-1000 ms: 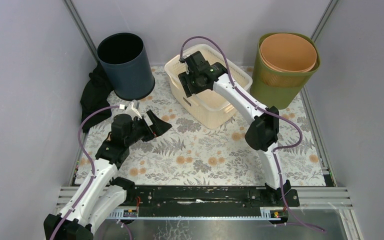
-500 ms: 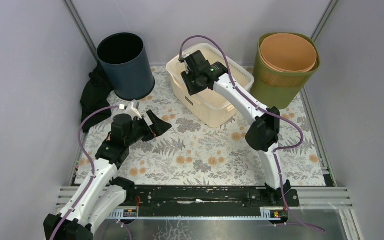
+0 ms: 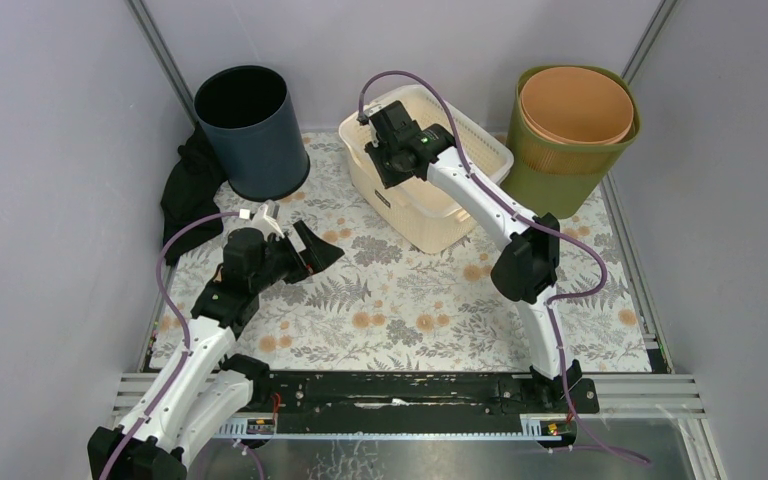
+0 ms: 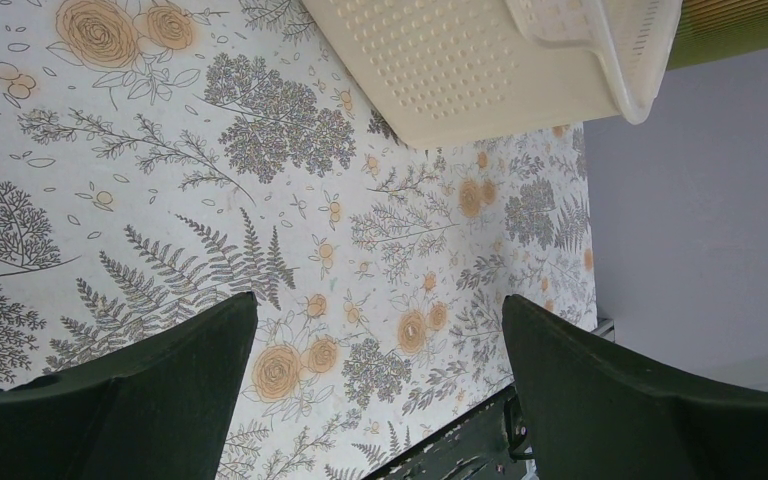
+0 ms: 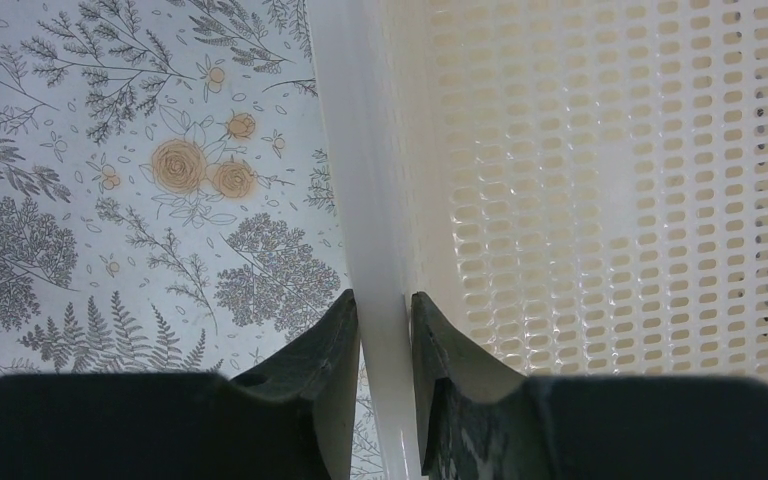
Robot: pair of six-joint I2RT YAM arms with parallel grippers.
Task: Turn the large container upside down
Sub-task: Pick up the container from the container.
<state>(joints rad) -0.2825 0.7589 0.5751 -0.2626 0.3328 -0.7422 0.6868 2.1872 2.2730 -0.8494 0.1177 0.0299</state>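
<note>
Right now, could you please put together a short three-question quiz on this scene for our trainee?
1. True or false: the right gripper is pinching the side wall of the cream basket.
2. What does the left gripper hold? A) a black cloth B) nothing, its jaws stand wide open C) the dark bin
3. What colour is the outer bin that has the orange bin nested inside it?

Key: 1 true; 2 B; 3 green.
</note>
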